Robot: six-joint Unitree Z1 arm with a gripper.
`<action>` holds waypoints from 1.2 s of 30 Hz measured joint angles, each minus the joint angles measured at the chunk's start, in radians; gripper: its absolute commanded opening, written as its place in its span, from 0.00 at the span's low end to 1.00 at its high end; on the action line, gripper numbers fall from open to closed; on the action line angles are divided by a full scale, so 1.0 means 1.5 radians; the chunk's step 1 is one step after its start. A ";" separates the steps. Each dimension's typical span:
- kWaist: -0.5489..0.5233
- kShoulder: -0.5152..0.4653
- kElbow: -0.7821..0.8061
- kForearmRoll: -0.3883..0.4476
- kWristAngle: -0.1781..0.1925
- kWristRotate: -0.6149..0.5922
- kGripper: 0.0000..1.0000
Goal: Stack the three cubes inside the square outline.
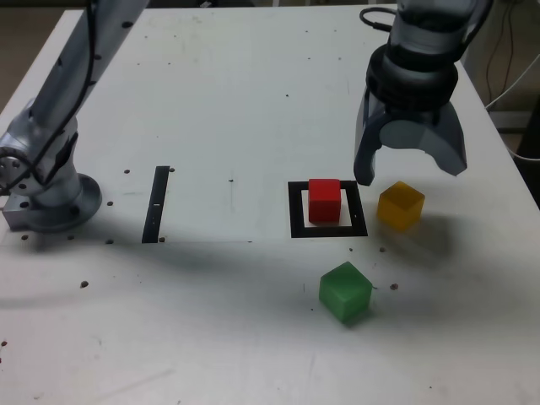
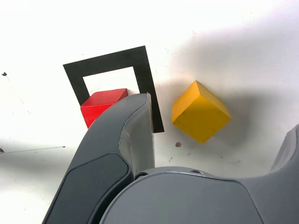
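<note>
Red cube (image 1: 324,200) seated in square outline (image 1: 296,211). Tool (image 1: 409,171) spread wide, empty, above yellow cube (image 1: 400,205); green cube (image 1: 345,292) beyond, unstacked.

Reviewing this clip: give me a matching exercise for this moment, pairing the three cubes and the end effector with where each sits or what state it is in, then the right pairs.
Things:
1. red cube
2. yellow cube
3. green cube
4. end effector

Places or states:
A. on the bare table, nearest the camera in the exterior view
B. open and holding nothing, above the yellow cube
C. inside the square outline
D. just outside the outline, on the exterior view's right

Pairs: 1-C, 2-D, 3-A, 4-B
</note>
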 measured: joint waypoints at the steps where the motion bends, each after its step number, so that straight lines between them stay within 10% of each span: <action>1: 0.000 0.000 0.000 0.000 0.000 0.003 1.00; 36: -0.009 -0.001 0.016 -0.044 0.060 0.330 0.99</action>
